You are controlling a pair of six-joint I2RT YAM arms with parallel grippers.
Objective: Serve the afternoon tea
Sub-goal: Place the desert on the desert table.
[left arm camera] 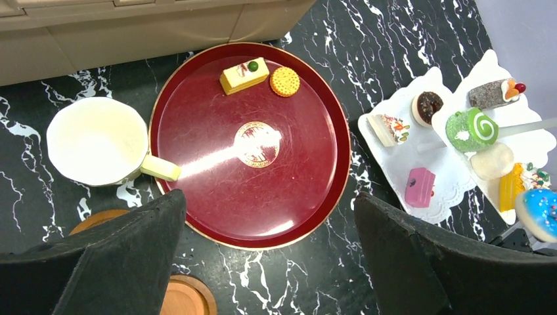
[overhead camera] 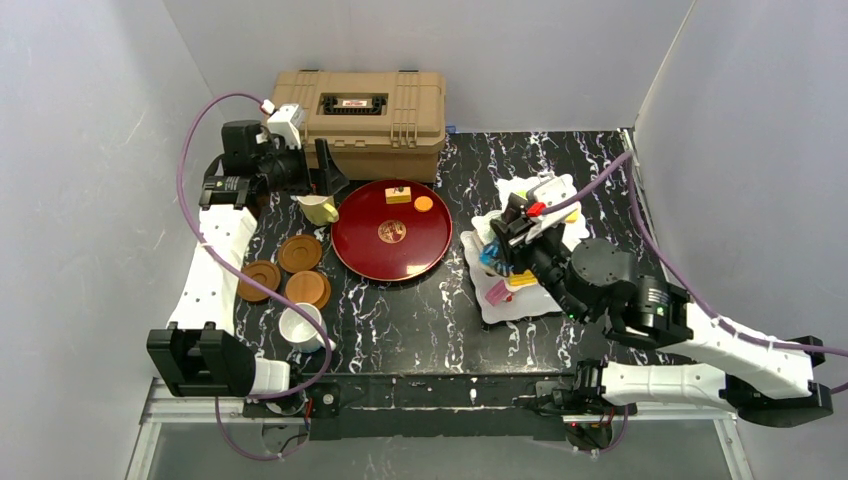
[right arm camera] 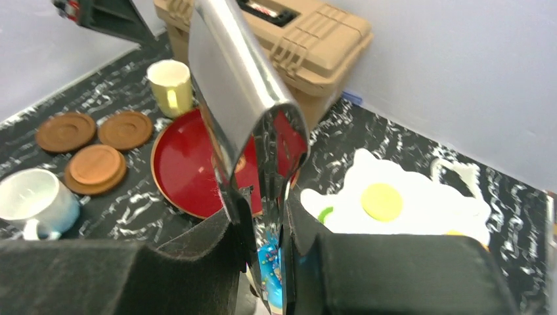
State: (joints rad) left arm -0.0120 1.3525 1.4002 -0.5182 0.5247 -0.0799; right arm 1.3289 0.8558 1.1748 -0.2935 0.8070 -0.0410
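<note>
A tan case point(overhead camera: 360, 110) sits at the top centre of the overhead view. The red tray point(overhead camera: 390, 250) lies just below it, between the crockery on the left and the stand point(overhead camera: 505, 305) on the right. Near the tray's upper rim are a yellow cake point(left arm camera: 244, 74) and an orange biscuit point(left arm camera: 285, 81), just beside each other. The yellow mug point(left arm camera: 98, 141) stands at the tray's left edge, its handle reaching over the rim. Three saucers point(overhead camera: 300, 253) lie lower left of the tray, with the white mug point(overhead camera: 300, 325) below them.

The left gripper point(left arm camera: 269, 200) hangs over the tray's upper left edge with its fingers point(left arm camera: 118, 262) spread wide and nothing between them. In its wrist view the yellow mug is at middle left. The stand is at right, carrying a pink cake point(left arm camera: 420, 187), a green roll point(left arm camera: 471, 129) and a chocolate tart point(left arm camera: 428, 105).

The right gripper point(right arm camera: 264, 223) is over the stand, its fingers clamped on steel tongs point(right arm camera: 243, 98) that rise to the top of the frame. A blue doughnut point(right arm camera: 269, 266) shows low between the blades. Whether they pinch it cannot be told.
</note>
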